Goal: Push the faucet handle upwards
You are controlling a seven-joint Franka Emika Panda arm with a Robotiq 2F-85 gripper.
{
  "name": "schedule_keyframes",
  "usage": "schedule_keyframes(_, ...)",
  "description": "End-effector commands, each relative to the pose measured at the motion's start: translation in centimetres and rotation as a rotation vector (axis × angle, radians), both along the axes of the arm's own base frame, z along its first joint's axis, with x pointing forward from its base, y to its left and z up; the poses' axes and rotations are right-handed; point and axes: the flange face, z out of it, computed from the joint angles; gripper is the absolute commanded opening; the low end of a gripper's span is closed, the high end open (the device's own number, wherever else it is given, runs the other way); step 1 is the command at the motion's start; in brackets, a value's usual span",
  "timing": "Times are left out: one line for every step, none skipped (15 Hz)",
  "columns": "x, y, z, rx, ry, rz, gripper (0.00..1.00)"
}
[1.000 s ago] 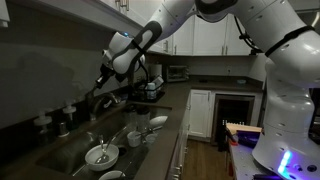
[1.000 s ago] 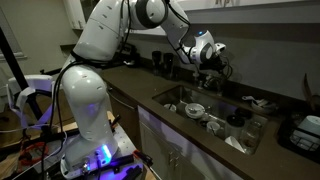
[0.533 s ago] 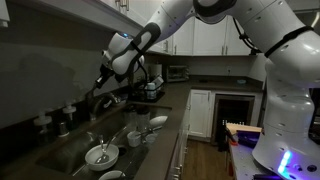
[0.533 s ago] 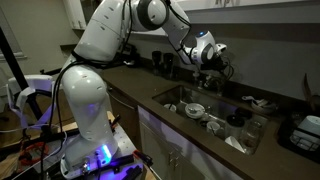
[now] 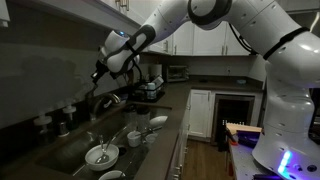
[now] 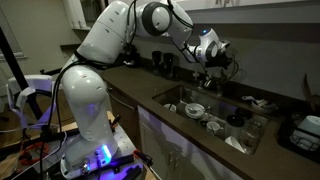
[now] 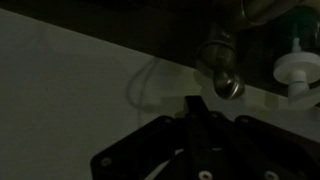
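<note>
The gripper [image 7: 196, 103], jaws seemingly closed, is held just above the handle [image 7: 226, 78], so the push is judged begun and a steady lift is needed.

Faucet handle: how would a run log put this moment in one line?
pincer: looks shut, nothing held | position: just above faucet | contact: cannot tell, too dark

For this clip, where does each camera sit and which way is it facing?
Exterior view: beyond the counter's sink end, looking along it over the sink; arm and hand above the faucet.
Exterior view: out in the room, facing the counter front; robot base, arm and hand show.
Wrist view: behind the hand, facing the wall and the chrome faucet close up.
Both exterior views share sink, faucet and arm.
</note>
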Motion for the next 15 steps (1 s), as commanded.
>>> schedule_keyframes(1.6,0.7,1.4,-0.001,-0.011,-0.005,0.00)
schedule_keyframes(1.7,0.8,1.6,-0.009,-0.004,-0.012,0.00)
schedule_keyframes(1.7,0.6,1.6,-0.022,0.009,-0.028,0.00)
schedule_keyframes(1.7,0.5,1.6,-0.030,0.022,-0.036,0.00)
schedule_keyframes(1.7,0.3,1.6,-0.043,0.031,-0.052,0.00)
schedule_keyframes(1.6,0.2,1.4,-0.049,0.046,-0.063,0.00)
schedule_keyframes(1.5,0.2,1.3,-0.053,0.061,-0.068,0.00)
schedule_keyframes(1.3,0.3,1.1,-0.047,0.080,-0.068,0.00)
schedule_keyframes(1.2,0.4,1.0,-0.044,0.094,-0.067,0.00)
schedule_keyframes(1.1,0.6,0.8,-0.038,0.106,-0.061,0.00)
schedule_keyframes(1.0,0.7,0.8,-0.034,0.114,-0.061,0.00)
schedule_keyframes(1.0,0.8,0.6,-0.031,0.111,-0.061,0.00)
schedule_keyframes(0.9,0.8,0.5,-0.027,0.109,-0.062,0.00)
schedule_keyframes(0.9,0.8,0.4,-0.022,0.104,-0.064,0.00)
schedule_keyframes(0.8,0.7,0.2,-0.019,0.103,-0.063,0.00)
